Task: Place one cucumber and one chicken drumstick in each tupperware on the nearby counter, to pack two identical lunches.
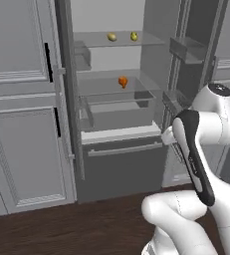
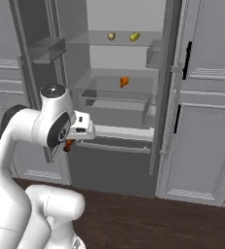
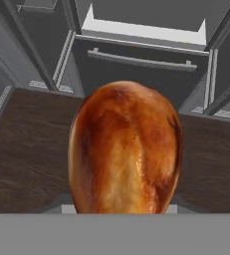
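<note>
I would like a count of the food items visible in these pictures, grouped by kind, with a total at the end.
Chicken drumsticks: 2, one held close in front of the hand camera, one on the middle fridge shelf
Yellowish oblong items: 2, one beside the other on the top fridge shelf
Total: 4

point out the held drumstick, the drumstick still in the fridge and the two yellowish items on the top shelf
held drumstick (image 3: 125, 149): hand view, middle of its plump end
fridge drumstick (image 1: 122, 81): left base view, its orange body on the middle shelf
yellowish items (image 1: 112, 37): left base view, the left one of the pair
</note>
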